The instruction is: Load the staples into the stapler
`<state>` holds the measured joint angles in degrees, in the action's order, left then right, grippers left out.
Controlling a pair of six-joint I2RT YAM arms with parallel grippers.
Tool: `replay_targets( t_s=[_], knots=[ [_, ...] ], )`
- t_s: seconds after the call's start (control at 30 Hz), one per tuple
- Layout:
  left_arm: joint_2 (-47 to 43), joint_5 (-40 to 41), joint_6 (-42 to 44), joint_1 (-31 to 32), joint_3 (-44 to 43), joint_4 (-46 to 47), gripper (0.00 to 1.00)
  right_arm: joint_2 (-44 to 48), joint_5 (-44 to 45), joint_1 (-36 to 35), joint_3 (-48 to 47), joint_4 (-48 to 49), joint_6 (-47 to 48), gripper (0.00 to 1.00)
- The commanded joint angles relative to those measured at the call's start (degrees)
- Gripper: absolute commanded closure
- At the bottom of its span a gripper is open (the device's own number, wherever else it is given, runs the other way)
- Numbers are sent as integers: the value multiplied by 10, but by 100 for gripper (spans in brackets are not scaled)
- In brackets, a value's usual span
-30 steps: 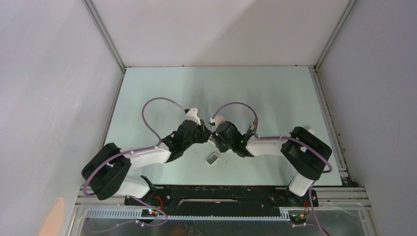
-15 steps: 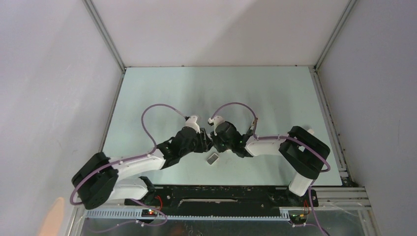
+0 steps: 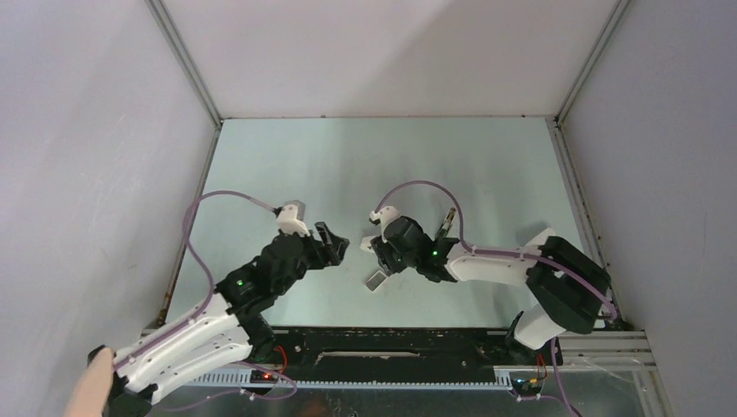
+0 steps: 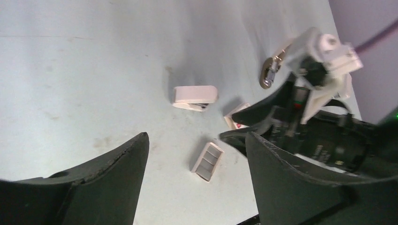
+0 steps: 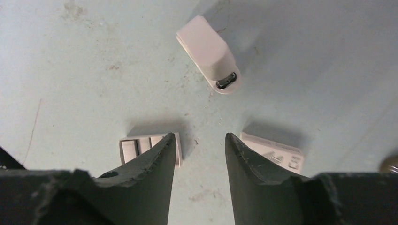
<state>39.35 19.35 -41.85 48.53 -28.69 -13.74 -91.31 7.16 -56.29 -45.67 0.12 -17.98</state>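
A small white stapler (image 4: pixel 195 97) (image 5: pixel 209 54) lies on the pale green table, and neither gripper touches it. The staples, a tiny grey block in an open tray (image 4: pixel 207 161) (image 3: pixel 375 279), sit nearer the arms; in the right wrist view my near finger partly covers this tray (image 5: pixel 129 150). A small white printed box (image 4: pixel 236 116) (image 5: pixel 277 152) lies beside it. My left gripper (image 4: pixel 197 138) (image 3: pixel 337 246) is open and empty, left of these things. My right gripper (image 5: pixel 201 136) (image 3: pixel 369 252) hovers open over bare table between tray and box.
A small shiny metal piece (image 4: pixel 268 75) (image 3: pixel 448 220) lies behind the right wrist. Grey walls enclose the table on three sides. The black base rail (image 3: pixel 391 334) runs along the near edge.
Both grippers were shut and pressed close together at the middle. Now both have opened; the left arm has drawn back left and toward its base, and the right has barely moved.
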Motion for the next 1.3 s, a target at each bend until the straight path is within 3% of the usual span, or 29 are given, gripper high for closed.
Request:
replay_targets(
  t_s=[0.0,0.23,0.47,0.87,1.03,1.27],
  knots=[
    [-64,85,23,0,-57,-144,18,60,5,10,-32,-79,32,52],
    [-127,137,84,0,-147,-278,2,34,-26,25,-155,-204,115,40],
    [-161,161,179,0,-195,-330,0,-72,-56,31,-311,-312,199,40],
    [-224,165,230,-1,-141,-284,0,-239,-51,24,-506,-455,267,46],
    [-234,171,230,-3,-134,-283,0,-273,-48,23,-530,-480,274,52],
    [-232,151,233,-20,-131,-278,0,-288,-44,22,-525,-485,272,68]
  ],
)
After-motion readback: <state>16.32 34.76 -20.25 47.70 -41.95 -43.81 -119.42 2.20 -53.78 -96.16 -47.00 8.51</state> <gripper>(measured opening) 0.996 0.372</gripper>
